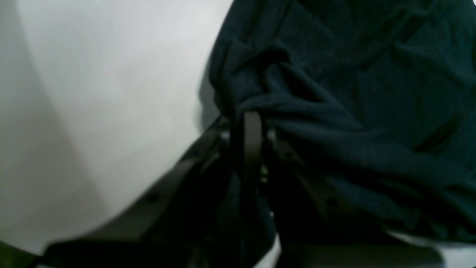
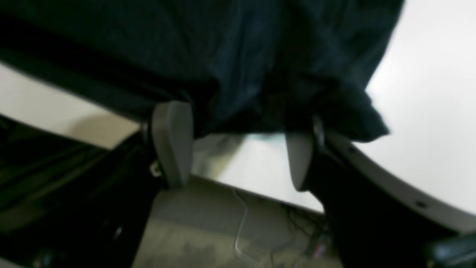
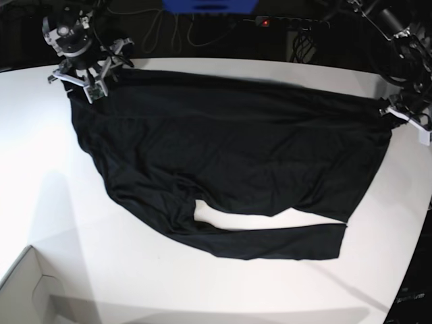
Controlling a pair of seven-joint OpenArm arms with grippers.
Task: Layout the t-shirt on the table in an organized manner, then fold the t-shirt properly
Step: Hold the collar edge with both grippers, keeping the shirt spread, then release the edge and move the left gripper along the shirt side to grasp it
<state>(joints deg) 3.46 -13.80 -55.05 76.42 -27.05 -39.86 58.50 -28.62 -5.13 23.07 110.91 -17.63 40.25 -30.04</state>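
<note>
The black t-shirt (image 3: 229, 148) lies spread across the white table (image 3: 135, 270), with one long sleeve (image 3: 283, 243) stretched along its near side. My left gripper (image 3: 399, 112) is at the shirt's right corner. In the left wrist view this gripper (image 1: 253, 116) is shut on a bunched fold of the t-shirt (image 1: 353, 93). My right gripper (image 3: 84, 77) is at the shirt's far left corner. In the right wrist view it (image 2: 238, 128) stands open, and the t-shirt's (image 2: 223, 56) edge lies beneath both grey fingertips (image 2: 173, 126), with the table (image 2: 427, 111) showing between them.
A white box corner (image 3: 27, 290) sits at the table's near left. Cables and a power strip (image 3: 283, 21) lie beyond the far edge, beside a blue object (image 3: 209, 5). The table's curved edge runs close to the left gripper on the right.
</note>
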